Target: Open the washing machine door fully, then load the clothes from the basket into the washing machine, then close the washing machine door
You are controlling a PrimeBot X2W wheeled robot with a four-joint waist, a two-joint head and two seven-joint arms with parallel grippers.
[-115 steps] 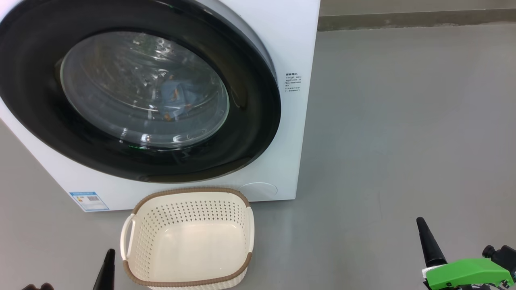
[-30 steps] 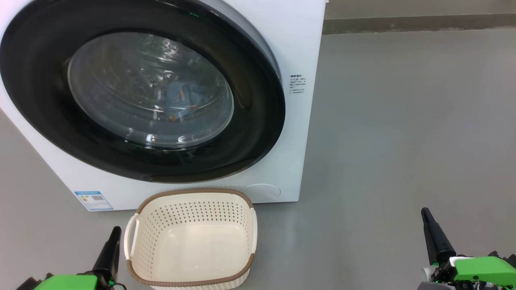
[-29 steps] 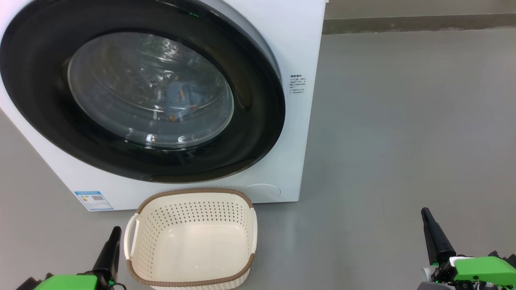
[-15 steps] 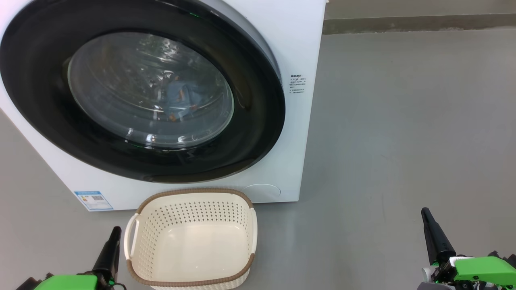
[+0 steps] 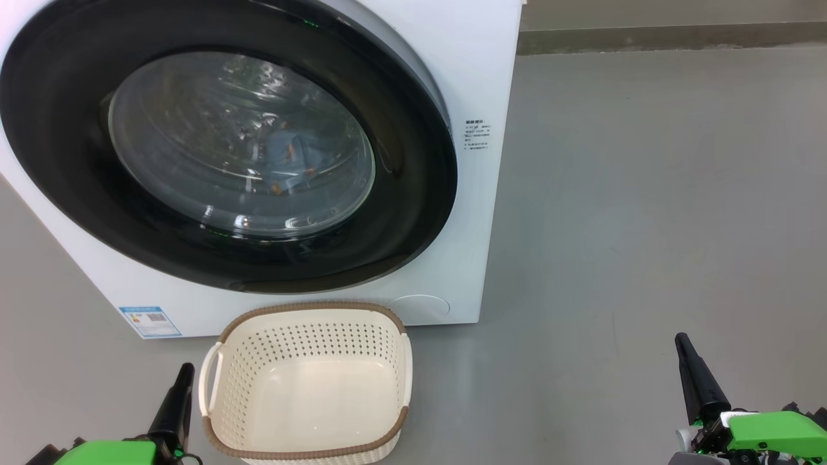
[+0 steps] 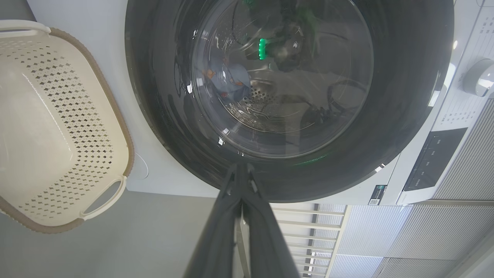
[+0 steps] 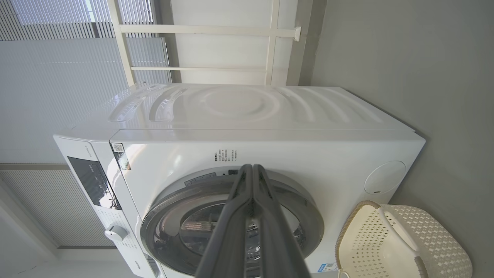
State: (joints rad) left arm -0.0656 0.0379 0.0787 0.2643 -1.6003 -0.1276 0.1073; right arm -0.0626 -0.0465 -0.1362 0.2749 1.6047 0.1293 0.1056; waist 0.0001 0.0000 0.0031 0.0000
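Both grippers are pressed shut on nothing. The left gripper [image 5: 183,378] sits raised at the near left, just beside the basket [image 5: 310,305], and the right gripper [image 5: 683,345] sits at the near right, well apart from the washing machine [image 5: 478,77]. Each points its fingers toward the far side.

The washing machine door [image 5: 413,194] lies closed against the machine's front. Its glossy black rim looks rigid and likely slippery, so an edge hold would probably suit better than the bulging glass. Which edge opens cannot be told.

The clothes [image 5: 287,161], light blue with orange marks, lie in the drum behind the glass. They look soft and light and would likely bunch under a pinch. The basket holds none, so the task looks finished.
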